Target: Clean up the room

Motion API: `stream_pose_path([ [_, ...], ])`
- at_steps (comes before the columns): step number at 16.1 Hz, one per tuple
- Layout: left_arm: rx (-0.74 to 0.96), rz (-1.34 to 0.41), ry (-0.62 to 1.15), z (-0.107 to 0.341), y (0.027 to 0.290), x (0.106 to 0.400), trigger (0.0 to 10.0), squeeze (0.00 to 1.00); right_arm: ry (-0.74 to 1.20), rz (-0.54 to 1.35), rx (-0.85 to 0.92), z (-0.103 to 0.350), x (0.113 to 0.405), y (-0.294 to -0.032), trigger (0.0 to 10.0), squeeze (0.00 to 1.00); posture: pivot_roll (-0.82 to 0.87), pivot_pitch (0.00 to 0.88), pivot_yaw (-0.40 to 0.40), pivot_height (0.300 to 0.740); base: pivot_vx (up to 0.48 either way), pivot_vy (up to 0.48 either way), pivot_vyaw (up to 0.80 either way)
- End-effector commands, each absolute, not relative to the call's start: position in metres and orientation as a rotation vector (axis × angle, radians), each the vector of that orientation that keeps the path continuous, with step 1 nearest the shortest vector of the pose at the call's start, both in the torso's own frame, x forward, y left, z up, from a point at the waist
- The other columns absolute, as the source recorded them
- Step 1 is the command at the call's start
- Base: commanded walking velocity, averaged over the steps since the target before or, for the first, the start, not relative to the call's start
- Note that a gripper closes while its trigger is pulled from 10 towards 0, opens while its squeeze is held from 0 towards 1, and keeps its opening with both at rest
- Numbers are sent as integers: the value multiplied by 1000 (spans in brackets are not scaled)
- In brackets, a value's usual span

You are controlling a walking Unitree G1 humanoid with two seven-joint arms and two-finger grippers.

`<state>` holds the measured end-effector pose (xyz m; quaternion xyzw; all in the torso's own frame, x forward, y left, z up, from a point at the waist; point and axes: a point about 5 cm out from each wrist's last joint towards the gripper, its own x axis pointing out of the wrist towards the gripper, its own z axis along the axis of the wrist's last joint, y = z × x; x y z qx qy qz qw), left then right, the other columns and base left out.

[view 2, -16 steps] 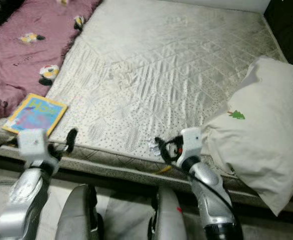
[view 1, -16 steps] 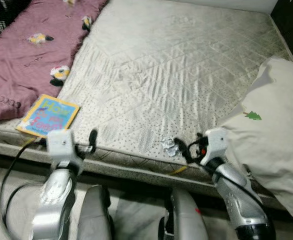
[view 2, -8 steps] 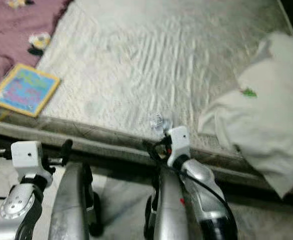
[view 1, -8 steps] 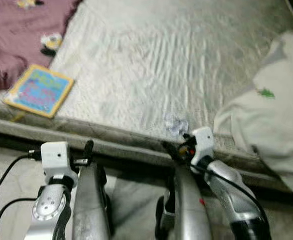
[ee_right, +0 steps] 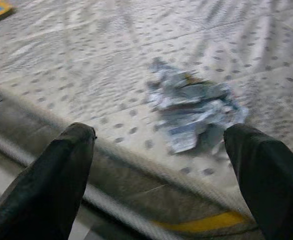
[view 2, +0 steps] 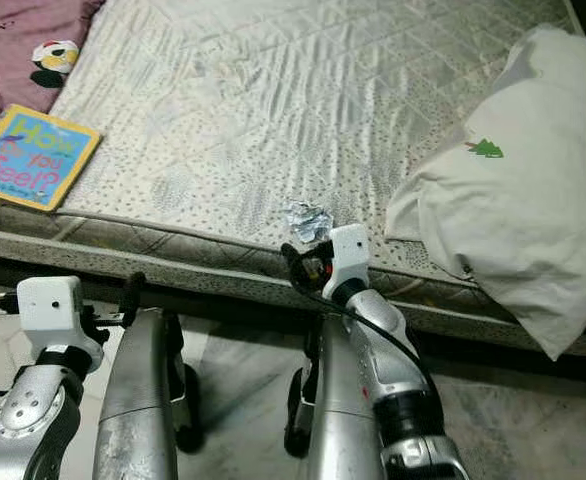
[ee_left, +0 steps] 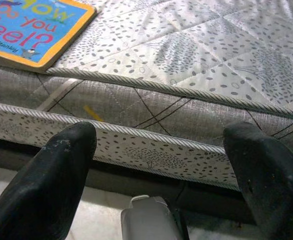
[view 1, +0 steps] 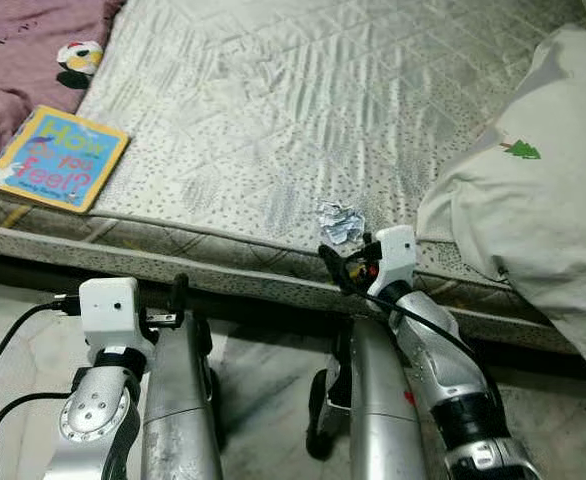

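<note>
Near the front edge of the bed (view 1: 273,120) I see a crumpled wrapper (view 1: 339,222) lying on the quilted mattress, just beside the rim piping. My right gripper (ee_right: 161,165) sits at the mattress edge with the wrapper right ahead of it, fingers (ee_right: 51,175) spread wide, nothing held; the wrapper is between the fingertips' lines but apart from both. My left gripper (ee_left: 156,165) is low in front of the mattress side, fingers (ee_left: 49,185) also wide and holding nothing, facing the side panel below the piping. Picture book (view 1: 55,158) with yellow border and blue cover lies flat near the bed's left front corner, its edge close to the rim. Maroon blanket (view 1: 18,55) is bunched at the far left, touching or just behind the book, can't tell which. White pillow (view 1: 533,190) with a small green tree mark sits at the right side of the bed, hanging over the front edge. Pale marbled floor (view 1: 263,390) below, robot legs in front of the bed.
</note>
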<state>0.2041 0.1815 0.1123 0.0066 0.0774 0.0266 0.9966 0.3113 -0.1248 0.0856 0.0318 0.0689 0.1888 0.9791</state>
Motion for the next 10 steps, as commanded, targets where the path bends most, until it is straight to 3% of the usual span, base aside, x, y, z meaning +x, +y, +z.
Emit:
stream_pose_path([
  [1,38,54,173,112,182,200,10000,0,129,347,74,84,315,-128,10000,0,129,272,-73,542,0,0,0],
  [10,86,106,189,113,191,190,10000,0,45,405,93,106,348,-83,10000,0,199,279,-90,542,0,0,0],
])
